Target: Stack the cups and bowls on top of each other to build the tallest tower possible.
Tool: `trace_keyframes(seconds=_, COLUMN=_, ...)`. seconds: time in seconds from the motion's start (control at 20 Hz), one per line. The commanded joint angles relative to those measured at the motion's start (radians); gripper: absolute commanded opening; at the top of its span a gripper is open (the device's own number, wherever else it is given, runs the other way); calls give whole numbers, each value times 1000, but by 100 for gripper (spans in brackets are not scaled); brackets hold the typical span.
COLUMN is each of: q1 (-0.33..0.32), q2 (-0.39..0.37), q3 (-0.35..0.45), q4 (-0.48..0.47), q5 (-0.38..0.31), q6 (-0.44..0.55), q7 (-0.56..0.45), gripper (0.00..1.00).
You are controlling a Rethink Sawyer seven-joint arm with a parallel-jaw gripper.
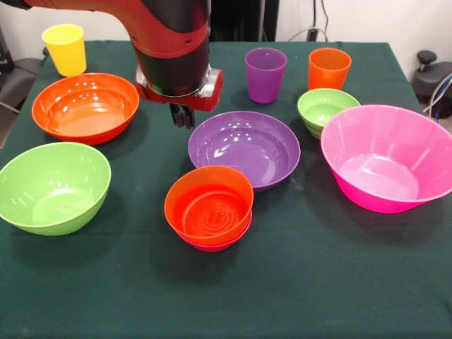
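Seen across a dark green desk (296,296), left to right. Far left of the end effector (183,116) and behind it, a yellow cup (65,48); nearer, left of it, a large orange bowl (85,106), and forward of that a large lime green bowl (52,186). Hanging above the cloth between the orange bowl and the purple bowl (244,147), holding nothing; fingers dark and bunched, so impossible to tell whether apart or together. Forward of the end effector and slightly right, the tower (209,207): a small orange bowl nested in a small red-magenta one, only two pieces high. Right of the end effector and further back, a purple cup (265,73) and an orange cup (329,68); just in front of these, a small green bowl (328,109), touching or nearly touching the huge pink bowl (389,156) at far right.

Likely risks: glossy, tapered rims slipping from a pinch; a descent toward the purple bowl clipping the tower close beside it; a wide bowl set on the small nested pair tipping for want of support.
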Motion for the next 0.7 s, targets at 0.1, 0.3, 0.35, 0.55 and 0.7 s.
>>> trace_keyframes(seconds=0.1, q1=24, q2=42, q3=69, q4=-62, q5=-69, q6=73, q7=-278, gripper=100)
trace_keyframes(seconds=0.3, q1=21, q2=47, q3=75, q4=-67, q5=-63, q6=82, q7=-285, gripper=0)
trace_keyframes(seconds=0.35, q1=20, q2=49, q3=76, q4=-70, q5=-62, q6=86, q7=-286, gripper=0)
trace_keyframes(seconds=0.55, q1=16, q2=44, q3=78, q4=-58, q5=-51, q6=83, q7=-283, gripper=100)
trace_keyframes(seconds=0.7, q1=8, q2=43, q3=80, q4=-43, q5=-43, q6=76, q7=-281, gripper=100)
